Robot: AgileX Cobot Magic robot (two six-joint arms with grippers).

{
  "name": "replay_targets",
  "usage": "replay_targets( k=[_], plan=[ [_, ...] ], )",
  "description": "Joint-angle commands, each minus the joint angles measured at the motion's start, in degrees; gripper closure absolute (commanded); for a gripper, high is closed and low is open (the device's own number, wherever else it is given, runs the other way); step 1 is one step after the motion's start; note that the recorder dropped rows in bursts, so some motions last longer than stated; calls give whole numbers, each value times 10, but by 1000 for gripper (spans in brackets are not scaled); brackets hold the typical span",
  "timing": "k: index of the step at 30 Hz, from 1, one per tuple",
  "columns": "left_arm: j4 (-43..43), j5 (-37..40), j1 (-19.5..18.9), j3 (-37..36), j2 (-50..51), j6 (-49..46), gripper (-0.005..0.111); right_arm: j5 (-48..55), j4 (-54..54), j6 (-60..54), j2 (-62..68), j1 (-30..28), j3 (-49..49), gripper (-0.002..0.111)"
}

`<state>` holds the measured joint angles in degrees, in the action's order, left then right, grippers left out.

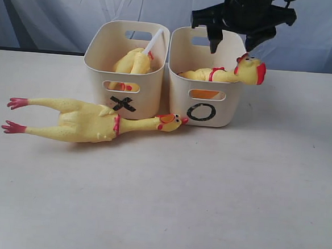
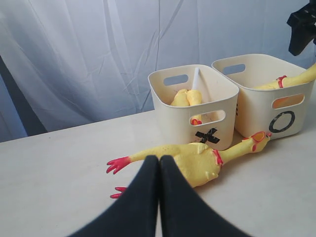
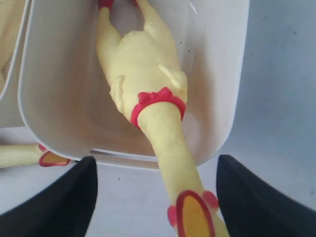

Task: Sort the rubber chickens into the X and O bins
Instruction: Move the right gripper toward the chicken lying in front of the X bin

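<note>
1. Nearest, 1 chicken [image 1: 92, 122] lies flat on the worktop [image 1: 206, 207] in front of the bins.
2. 2 bins stand side by side: X bin [image 1: 152, 83], O bin [image 1: 233, 106].
3. X bin holds a 2nd chicken [image 1: 133, 62] with a white tube [image 1: 155, 41].
4. O bin holds a 3rd chicken [image 1: 220, 75], head over the rim.
5. Left end effector [image 2: 159, 159]: fingers pressed together, empty.
6. Right end effector [image 3: 157, 160]: spread wide, empty, above the O bin.

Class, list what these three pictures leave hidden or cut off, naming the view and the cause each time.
1. X bin contents: in the exterior and left wrist views the bin wall hides all but part of a rubber chicken and a white tube.
2. Chicken in the O bin: right wrist view, feet and head cut by the top and bottom edges.
3. Left gripper: absent from the exterior view.
</note>
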<state>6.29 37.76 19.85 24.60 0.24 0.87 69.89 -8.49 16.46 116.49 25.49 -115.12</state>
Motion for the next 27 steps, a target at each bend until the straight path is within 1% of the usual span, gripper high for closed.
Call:
replay_targets(
  k=[1, 4, 7, 15, 17, 20, 22, 25, 27],
  plan=[
    [2, -5, -3, -4, -2, 2, 107, 1, 4, -39, -6, 7, -39, 43],
    [2, -5, -3, -4, -2, 2, 107, 1, 6, -64, -14, 19, -59, 43],
    [2, -5, -3, -4, -2, 2, 107, 1, 37, -86, -29, 27, -67, 43],
    [2, -5, -3, -4, -2, 2, 107, 1, 182, -152, -44, 40, -67, 43],
    [2, -5, -3, -4, -2, 2, 107, 1, 207, -196, -45, 50, -67, 43],
    [2, -5, -3, -4, -2, 2, 107, 1, 212, -264, -45, 74, -67, 43],
    [2, -5, -3, -4, -2, 2, 107, 1, 212, -290, -45, 90, -64, 43],
    [2, -5, -3, -4, -2, 2, 107, 1, 201, -313, -45, 108, -57, 43],
    [2, -5, -3, -4, -2, 2, 107, 1, 167, -315, -45, 120, -48, 43]
  ],
)
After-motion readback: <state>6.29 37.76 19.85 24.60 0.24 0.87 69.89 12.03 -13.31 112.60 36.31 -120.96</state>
